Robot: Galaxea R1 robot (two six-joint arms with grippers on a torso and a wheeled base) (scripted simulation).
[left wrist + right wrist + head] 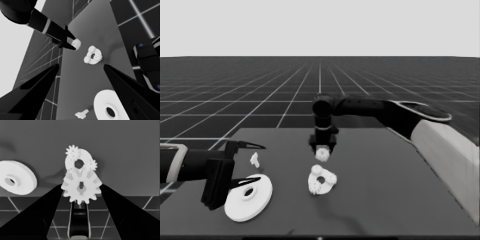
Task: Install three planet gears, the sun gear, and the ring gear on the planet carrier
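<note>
My right gripper (322,151), centre frame, pinches the sun gear (322,154) above the smaller round part (323,180); next, seat it. Left fingers (37,92) idle, spread.

A thin white piece (254,160) lies on the dark table (385,190) (left end).

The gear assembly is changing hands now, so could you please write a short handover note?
Right gripper: shut on a small white toothed gear, just above and behind the smaller white round part.
Left gripper: parked at the table's left end, open, holding nothing.
Done: three gears sit on the smaller round part.
Left: seat the held gear, then add the larger white round part, lying beside the thin white piece.
</note>
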